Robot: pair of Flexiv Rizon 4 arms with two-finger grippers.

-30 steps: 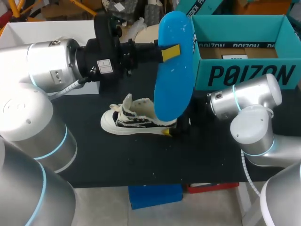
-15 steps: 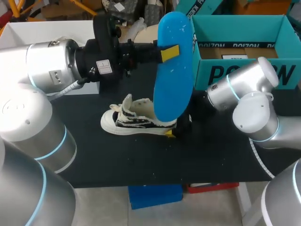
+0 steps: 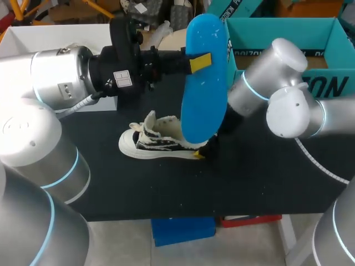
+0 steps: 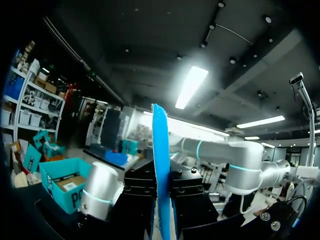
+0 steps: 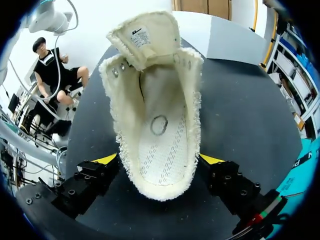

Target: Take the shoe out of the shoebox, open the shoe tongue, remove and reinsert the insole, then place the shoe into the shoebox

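A blue insole (image 3: 204, 83) stands upright above the table, my left gripper (image 3: 197, 62) shut on its edge; the left wrist view shows the insole (image 4: 160, 150) edge-on between the black fingers of the left gripper (image 4: 162, 205). Below it a cream and black high-top shoe (image 3: 161, 139) lies on the black table, toe to the left. My right gripper (image 3: 208, 148) is at the shoe's heel. In the right wrist view the shoe (image 5: 157, 95) gapes with its tongue folded forward and no insole inside. The right gripper (image 5: 159, 160) is open, one yellow tip on each side of the heel. The teal shoebox (image 3: 288, 83) stands at the back right.
A white box (image 3: 55, 36) sits at the back left behind my left arm. The teal lid (image 3: 236, 8) leans behind the shoebox. The black tabletop (image 3: 166, 188) has bare room in front of the shoe. My right arm's elbow (image 3: 283, 105) hangs in front of the shoebox.
My right arm's elbow has risen and swung back toward the shoebox, while its gripper stays at the shoe's heel. The left arm, insole and shoe have not moved.
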